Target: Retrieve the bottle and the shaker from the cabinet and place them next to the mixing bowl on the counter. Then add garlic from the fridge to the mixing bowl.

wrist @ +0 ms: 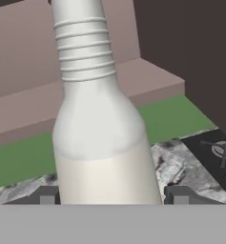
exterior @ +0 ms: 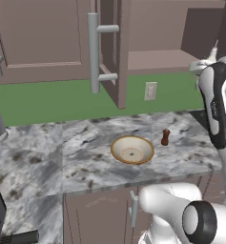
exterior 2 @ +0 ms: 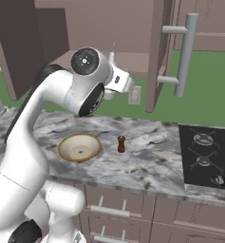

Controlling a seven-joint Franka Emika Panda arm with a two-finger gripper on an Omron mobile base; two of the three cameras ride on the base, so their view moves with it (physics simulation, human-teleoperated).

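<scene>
We see a grey marbled counter (exterior: 47,147) at centre frame carrying the mixing bowl (exterior: 132,149), with the brown shaker (exterior: 165,137) just right of it. Behind them a green backsplash (exterior: 47,97), then the open cabinet (exterior: 152,57) in the upper frame. In the hand view, the gripper (wrist: 109,196) grasps the white bottle (wrist: 102,138), its fingertips (wrist: 46,195) at either side of the body.

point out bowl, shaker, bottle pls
bowl (exterior: 132,149): left base view, inner floor.
shaker (exterior: 165,137): left base view, mid-body.
bottle (wrist: 102,138): hand view, shoulder below the ribbed neck.
</scene>
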